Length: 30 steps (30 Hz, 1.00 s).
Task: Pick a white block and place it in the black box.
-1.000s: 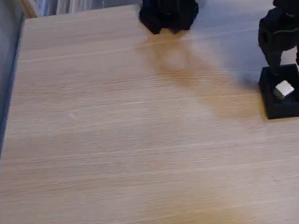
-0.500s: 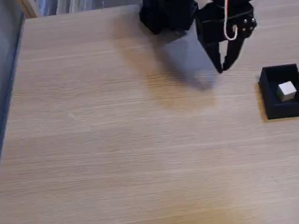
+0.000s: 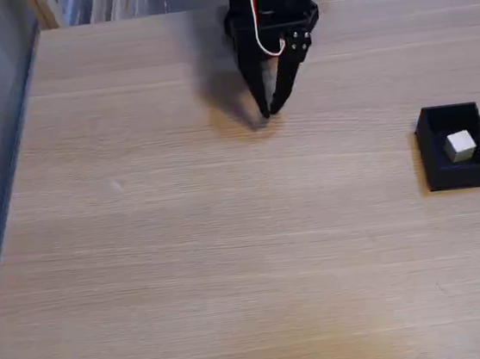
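The white block (image 3: 460, 145) sits inside the black box (image 3: 457, 175) at the right of the wooden surface (image 3: 188, 255). Well apart, the tool (image 3: 269, 112) points down near the far edge, fingertips nearly together, holding nothing.

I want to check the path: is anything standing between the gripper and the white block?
Only the near wall of the black box; the white block already lies inside it. The table between box and gripper looks bare.
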Each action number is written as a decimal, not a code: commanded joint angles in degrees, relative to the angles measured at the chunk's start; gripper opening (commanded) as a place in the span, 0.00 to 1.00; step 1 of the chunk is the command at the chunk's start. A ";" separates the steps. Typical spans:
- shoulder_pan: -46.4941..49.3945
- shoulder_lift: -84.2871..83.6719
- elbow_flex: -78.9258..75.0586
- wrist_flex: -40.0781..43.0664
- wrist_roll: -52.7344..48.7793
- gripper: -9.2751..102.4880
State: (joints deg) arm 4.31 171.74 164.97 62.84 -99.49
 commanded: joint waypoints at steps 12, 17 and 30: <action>-7.21 15.03 12.92 9.76 7.82 0.08; -10.11 19.07 13.01 14.33 7.91 0.08; -9.32 19.16 13.01 14.33 7.91 0.08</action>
State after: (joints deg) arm -4.92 190.55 177.19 76.90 -91.14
